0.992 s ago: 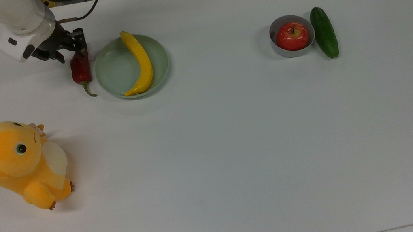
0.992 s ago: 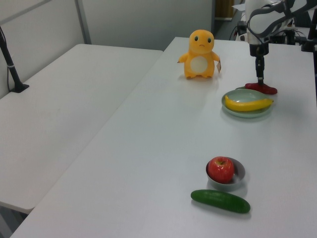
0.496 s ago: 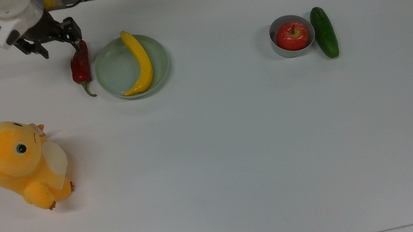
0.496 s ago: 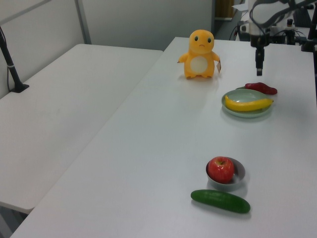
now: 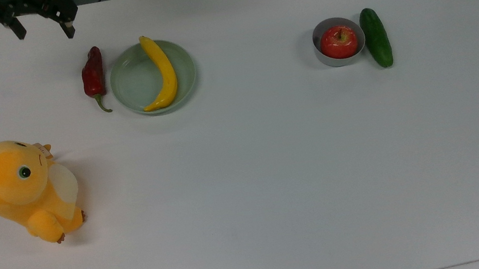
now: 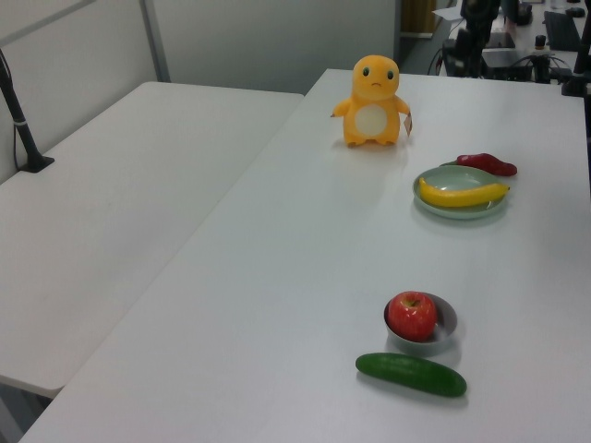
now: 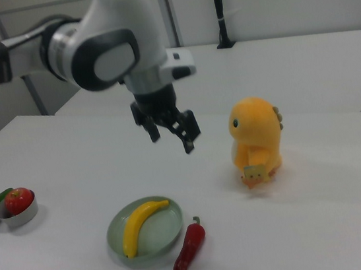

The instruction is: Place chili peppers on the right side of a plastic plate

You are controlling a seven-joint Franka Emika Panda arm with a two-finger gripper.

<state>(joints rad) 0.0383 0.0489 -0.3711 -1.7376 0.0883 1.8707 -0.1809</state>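
Note:
The dark-red chili pepper (image 5: pixel 93 75) lies flat on the table close beside the rim of the pale green plastic plate (image 5: pixel 132 81), on the top view's left of it. In the right view the chili pepper (image 7: pixel 189 248) lies at the right view's right of the plate (image 7: pixel 162 236). A banana (image 5: pixel 162 70) rests inside the plate. My gripper (image 5: pixel 44 30) hangs open and empty, raised well above the table and apart from the chili; in the right view the gripper (image 7: pixel 171 139) shows against the bare table beyond the plate.
An orange plush toy (image 5: pixel 22 190) sits toward the top view's lower left. A grey bowl (image 5: pixel 325 60) holding a red apple (image 5: pixel 338 42) stands at the top view's right, with a green cucumber (image 5: pixel 375 37) beside it.
My gripper has lifted off the chili's far end and drawn up and away toward the top view's upper left. The chili has stayed where it lay beside the plate.

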